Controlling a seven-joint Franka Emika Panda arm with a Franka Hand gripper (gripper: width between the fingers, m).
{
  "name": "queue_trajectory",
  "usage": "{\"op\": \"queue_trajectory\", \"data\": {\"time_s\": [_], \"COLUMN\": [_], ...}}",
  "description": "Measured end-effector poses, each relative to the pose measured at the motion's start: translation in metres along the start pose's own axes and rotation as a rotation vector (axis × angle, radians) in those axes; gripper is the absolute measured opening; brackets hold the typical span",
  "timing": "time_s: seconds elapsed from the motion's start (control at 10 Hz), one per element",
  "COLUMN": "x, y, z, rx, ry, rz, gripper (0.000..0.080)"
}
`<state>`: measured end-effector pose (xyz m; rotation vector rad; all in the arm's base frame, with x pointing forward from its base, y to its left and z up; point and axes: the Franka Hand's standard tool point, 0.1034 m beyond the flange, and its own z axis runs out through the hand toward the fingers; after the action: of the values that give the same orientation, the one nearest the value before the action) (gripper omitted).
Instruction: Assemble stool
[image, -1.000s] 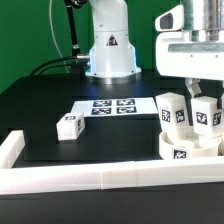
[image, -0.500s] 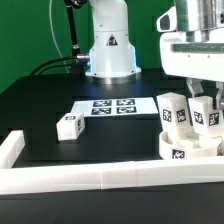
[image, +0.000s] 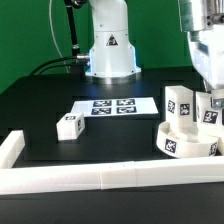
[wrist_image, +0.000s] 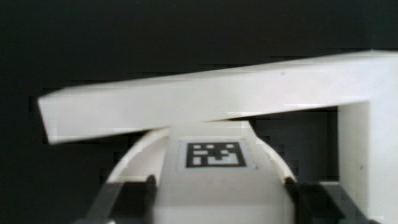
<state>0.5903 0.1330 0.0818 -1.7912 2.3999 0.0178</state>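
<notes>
The round white seat (image: 190, 142) lies at the exterior view's right with two white tagged legs standing upright on it. My gripper (image: 212, 104) reaches down from above and is shut on the right-hand leg (image: 212, 113). The other standing leg (image: 180, 104) is free beside it. In the wrist view the held leg (wrist_image: 217, 175) fills the space between my dark fingers (wrist_image: 128, 202), its tag facing the camera, with the seat (wrist_image: 196, 95) beyond it. A third leg (image: 68, 126) lies loose on the black table at the left.
The marker board (image: 115, 106) lies flat mid-table in front of the robot base (image: 110, 50). A long white border rail (image: 90, 178) runs along the front and turns up at the left corner (image: 10, 148).
My gripper has turned with the held leg. The seat and its other leg have moved and turned with it. The loose leg has stayed put.
</notes>
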Motion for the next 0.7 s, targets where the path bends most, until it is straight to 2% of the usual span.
{"op": "queue_trajectory", "data": {"time_s": [0.1,0.6,0.7], "x": [-0.0028,-0.0025,-0.0014], "y": [-0.0017,-0.0028,-0.003], "z": [0.0006,0.0004,0.0004], "rx": [0.023,0.023,0.036], "ry": [-0.005,-0.049,-0.064], "rz": [0.083,0.226,0.279], "gripper": [0.0337,0.0337,0.0337]}}
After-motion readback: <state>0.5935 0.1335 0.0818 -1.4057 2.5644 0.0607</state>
